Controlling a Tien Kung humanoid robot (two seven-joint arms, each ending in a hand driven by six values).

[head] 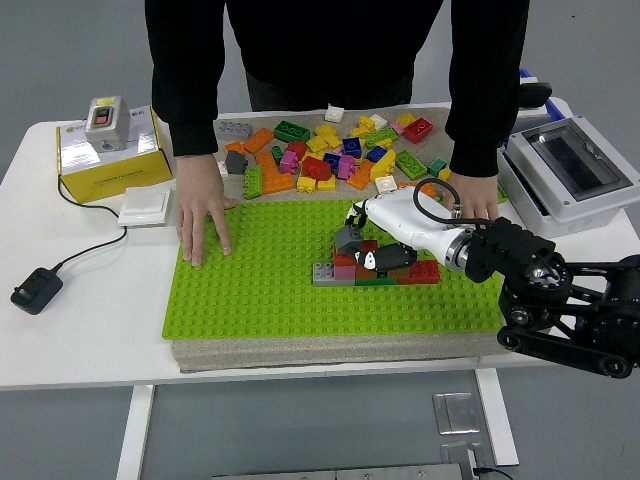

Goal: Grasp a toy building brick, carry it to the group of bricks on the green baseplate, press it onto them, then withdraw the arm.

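The green baseplate (pixel 250 290) lies on a grey mat mid-table. On its right half stands a group of joined bricks (pixel 345 270): a grey one at the left, red and pink ones, green beneath. My right hand (pixel 366 248), white with dark fingers, reaches in from the right and sits on top of the group. Its fingers curl down around a dark grey brick (pixel 368 246) on the stack. Loose bricks (pixel 330 150) of many colours are heaped beyond the plate's far edge. The left arm does not show.
A person stands at the far side, one hand (pixel 203 215) flat on the plate's left far corner, the other hand (pixel 476 203) just behind my wrist. A yellow box (pixel 105 165), a white switch (pixel 145 207) and a black adapter (pixel 35 290) lie left. A grey enclosure (pixel 570 170) stands right.
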